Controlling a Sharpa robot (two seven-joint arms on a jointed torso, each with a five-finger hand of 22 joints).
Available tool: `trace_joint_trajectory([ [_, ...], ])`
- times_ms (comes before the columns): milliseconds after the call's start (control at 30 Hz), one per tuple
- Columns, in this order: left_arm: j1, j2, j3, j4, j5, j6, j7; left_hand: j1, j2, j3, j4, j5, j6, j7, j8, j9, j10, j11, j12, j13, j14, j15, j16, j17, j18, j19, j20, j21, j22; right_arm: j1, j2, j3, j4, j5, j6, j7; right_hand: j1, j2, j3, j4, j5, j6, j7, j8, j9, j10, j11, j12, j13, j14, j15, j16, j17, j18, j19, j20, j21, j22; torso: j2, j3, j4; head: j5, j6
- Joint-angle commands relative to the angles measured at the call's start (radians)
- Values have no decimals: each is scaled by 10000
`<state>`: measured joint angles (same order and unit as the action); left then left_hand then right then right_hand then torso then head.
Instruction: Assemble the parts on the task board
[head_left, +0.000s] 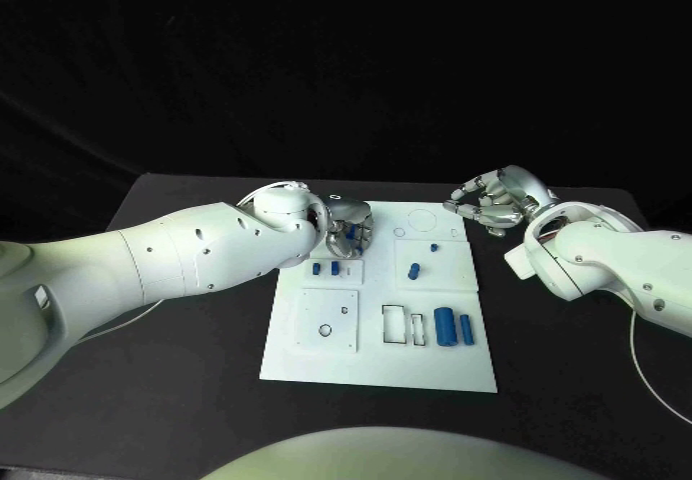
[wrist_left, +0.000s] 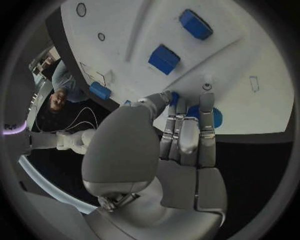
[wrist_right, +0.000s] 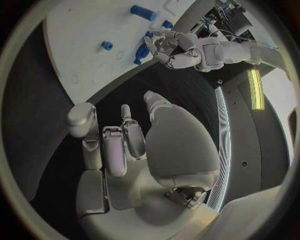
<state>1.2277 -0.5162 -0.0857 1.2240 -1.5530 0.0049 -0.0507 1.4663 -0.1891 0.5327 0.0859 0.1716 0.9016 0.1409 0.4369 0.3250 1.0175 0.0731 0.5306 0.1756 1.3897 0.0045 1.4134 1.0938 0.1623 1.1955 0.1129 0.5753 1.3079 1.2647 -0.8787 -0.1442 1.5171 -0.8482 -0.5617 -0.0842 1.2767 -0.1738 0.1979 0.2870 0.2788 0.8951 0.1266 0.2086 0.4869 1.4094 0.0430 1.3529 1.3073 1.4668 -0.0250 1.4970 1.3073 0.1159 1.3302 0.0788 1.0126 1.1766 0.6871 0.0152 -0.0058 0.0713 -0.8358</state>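
The white task board (head_left: 378, 355) lies mid-table. My left hand (head_left: 343, 225) hovers over its far left corner and pinches a small blue part (wrist_left: 211, 116) between thumb and fingers; another, larger one lies below that hand in the right wrist view. Two small blue parts (head_left: 326, 267) sit just in front of the hand, also seen as blue blocks (wrist_left: 164, 58). Another two small parts (head_left: 415, 269) lie mid-board. A thick blue cylinder (head_left: 444, 324) and a thinner one (head_left: 466, 328) lie near the board's right front. My right hand (head_left: 496, 200) hangs off the far right corner, loosely curled, holding nothing.
The board carries raised white panels with cut-out slots (head_left: 394, 322) and holes (head_left: 325, 331). Black table (head_left: 173, 380) surrounds it on all sides. A thin cable (head_left: 656, 385) trails from my right arm.
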Motion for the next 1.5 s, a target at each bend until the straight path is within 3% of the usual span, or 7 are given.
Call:
trace_joint_trajectory([
  [33,-53,31,-26,0,-29,289,-137,-8,188,78,-201,-66,224,-51,-5,51,248,-103,79,67,214,-75,152,312,-37,226,-71,547,578,-5,7,1,22,-31,41,70,0,23,68,7,37,-34,-19,55,11,-52,0,-31,368,600,-26,-25,893,62,-30,-1,38,19,0,-1,19,0,1],
  [567,-65,-77,-15,118,195,-274,-47,-267,216,261,-501,-102,388,-67,-270,129,411,-110,-347,-54,351,-103,205,376,-122,393,-141,1151,649,-5,16,1,23,-32,-1,87,-3,26,73,8,39,-12,-23,70,19,-36,-3,-12,386,605,-28,-20,907,62,-28,-1,38,21,9,-22,15,-1,22],
  [733,-64,-317,78,441,335,-390,-73,-277,209,273,-537,-101,390,-66,-296,137,443,-112,-382,-62,371,-105,216,406,-133,420,-142,1236,663,-5,13,1,14,-35,-10,89,-3,26,73,8,39,-12,-23,70,19,-36,-3,-12,386,605,-28,-20,907,62,-28,-1,38,21,-3,-19,40,1,26],
  [933,-57,-762,309,961,613,-605,-41,-511,81,215,-578,-9,325,-41,-461,156,515,-85,-570,-101,420,-79,240,452,-146,424,-125,1337,662,-5,2,1,-7,-37,-18,91,-3,26,73,8,39,-12,-23,70,19,-36,-3,-12,386,605,-28,-20,907,62,-28,-1,38,21,-9,-19,52,29,44],
  [1100,-54,-1070,441,1248,723,-812,36,-559,37,202,-618,93,307,-45,-520,170,597,-94,-619,-103,438,-87,248,461,-150,438,-124,1403,670,-5,-4,1,-19,-39,-26,92,-4,23,76,7,40,-2,-26,78,24,-38,-7,-15,380,602,-29,-27,895,66,-35,-1,18,9,-4,-24,52,54,71],
  [1267,-55,-1311,487,1381,772,-759,30,-572,32,201,-640,141,342,-54,-526,188,634,-101,-644,-102,438,-92,244,445,-146,430,-124,1400,665,-6,-12,1,-23,-40,-27,94,-4,23,76,7,40,-2,-26,78,24,-38,-7,-15,380,602,-29,-27,895,66,-35,-1,18,9,15,-19,20,79,76],
  [1500,-61,-1547,498,1390,801,-556,-66,-579,30,196,-649,146,369,-59,-523,199,651,-105,-654,-101,433,-94,238,426,-145,427,-125,1402,665,-6,-26,1,-24,-42,-27,95,-4,23,76,7,40,-2,-26,78,24,-38,-7,-15,380,602,-29,-27,895,66,-35,-1,18,9,7,-24,34,73,71],
])
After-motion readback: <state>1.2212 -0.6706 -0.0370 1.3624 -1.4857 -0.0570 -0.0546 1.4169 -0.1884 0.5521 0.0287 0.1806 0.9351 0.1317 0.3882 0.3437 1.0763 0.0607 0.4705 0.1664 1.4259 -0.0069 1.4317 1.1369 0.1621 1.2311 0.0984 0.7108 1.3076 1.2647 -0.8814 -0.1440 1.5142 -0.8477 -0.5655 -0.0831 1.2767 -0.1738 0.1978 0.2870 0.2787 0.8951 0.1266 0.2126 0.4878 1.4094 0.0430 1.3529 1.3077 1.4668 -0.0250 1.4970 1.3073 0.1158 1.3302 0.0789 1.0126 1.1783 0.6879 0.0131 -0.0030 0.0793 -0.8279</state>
